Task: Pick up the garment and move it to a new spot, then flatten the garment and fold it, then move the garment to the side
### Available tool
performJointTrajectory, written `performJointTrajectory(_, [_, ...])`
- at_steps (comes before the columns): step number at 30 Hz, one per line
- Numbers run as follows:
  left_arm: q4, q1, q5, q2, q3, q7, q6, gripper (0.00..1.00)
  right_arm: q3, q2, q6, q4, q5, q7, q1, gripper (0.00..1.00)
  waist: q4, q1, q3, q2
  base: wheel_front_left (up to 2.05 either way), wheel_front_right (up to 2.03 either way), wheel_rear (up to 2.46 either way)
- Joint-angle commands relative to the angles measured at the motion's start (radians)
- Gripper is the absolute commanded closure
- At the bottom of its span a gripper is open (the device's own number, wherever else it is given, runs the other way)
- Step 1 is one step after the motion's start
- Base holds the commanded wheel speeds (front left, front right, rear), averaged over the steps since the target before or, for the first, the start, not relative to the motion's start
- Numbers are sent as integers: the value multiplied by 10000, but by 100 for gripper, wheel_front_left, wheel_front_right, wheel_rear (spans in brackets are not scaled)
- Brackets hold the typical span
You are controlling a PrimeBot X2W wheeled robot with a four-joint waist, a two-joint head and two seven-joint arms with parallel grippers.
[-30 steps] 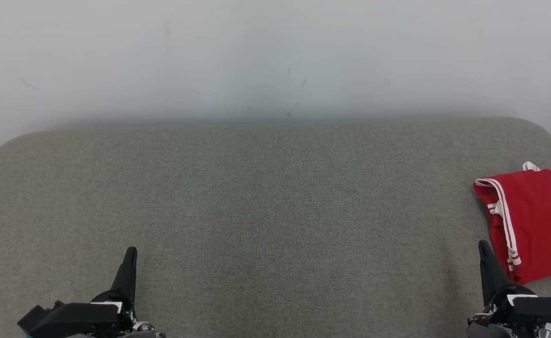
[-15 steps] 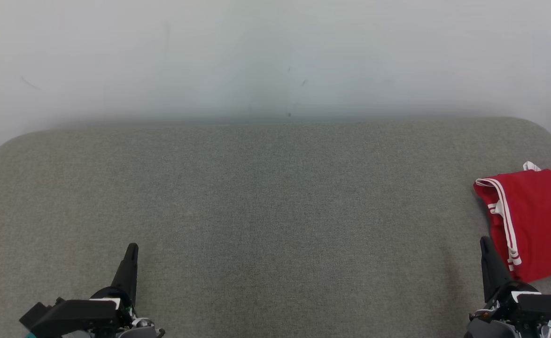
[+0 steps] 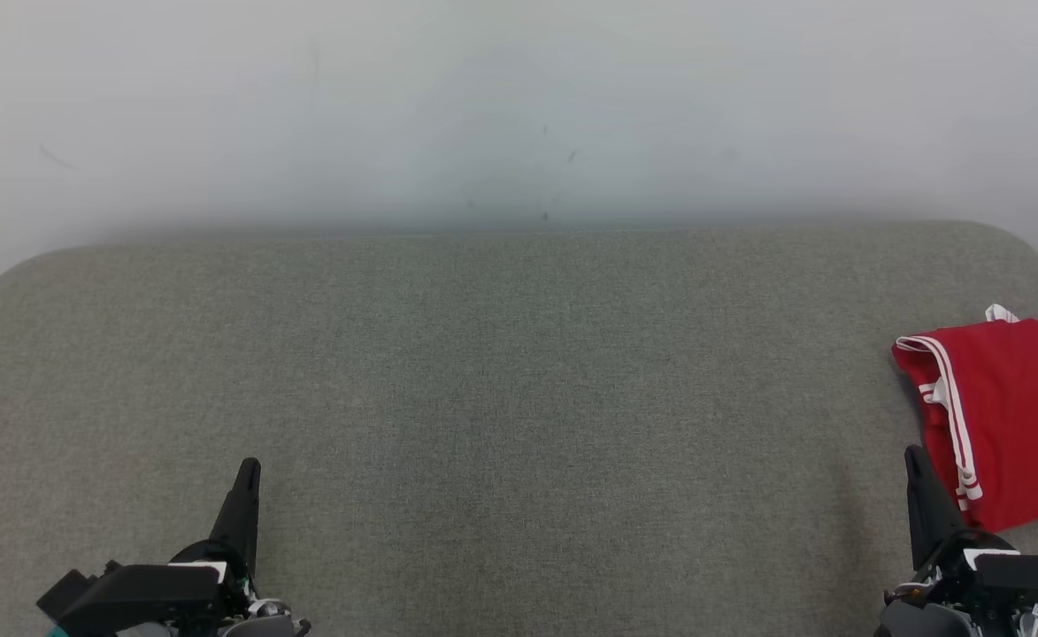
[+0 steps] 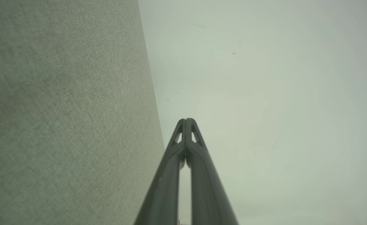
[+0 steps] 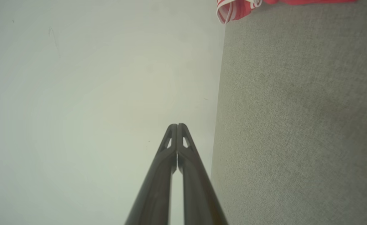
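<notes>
The garment (image 3: 1014, 416), red with white trim, lies at the right end of the counter and runs off the right edge of the head view. It appears doubled into a rough rectangle.

A pale wall (image 3: 519, 106) rises behind everything. Below it the counter (image 3: 519, 398), covered in grey woven cloth, spans the view, with rounded far corners.

The garment looks like thin sportswear knit. I judge it light, limp and a little slick (nothing in it to break), and likely to sag and fall open if lifted by a single point. The woven cover would probably drag at it, so lifting seems safer than sliding. Its left edge, where the white stripes (image 3: 952, 398) run, looks thickest. Pinching through all the layers there at two well-separated spots, one per arm, should keep the fold together.

The left gripper (image 3: 249, 469) sits at the lower left, well apart from the garment, its jaws pressed together on nothing (the left wrist view shows the tips meeting). The right gripper (image 3: 912, 456) stands just beside the garment's near left corner. As far as I can tell it is not touching, and its jaws are likewise closed and empty, so both would have to part before any pinch.

A small white loop (image 3: 1001, 312) pokes from the garment's far edge, and it looks too flimsy to lift by.
</notes>
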Motion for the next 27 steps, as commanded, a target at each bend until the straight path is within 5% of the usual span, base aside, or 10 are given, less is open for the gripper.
performJointTrajectory(1, [6,-101,-81,50,8,-6,-28,100,-10,-9,-19,-29,13,13,-4,100,0,0,0,-1,0,0,0])
performJointTrajectory(27, [7,-99,-86,49,4,-9,-28,100,-9,-9,-19,-26,13,12,-3,100,0,0,0,-1,0,0,0])
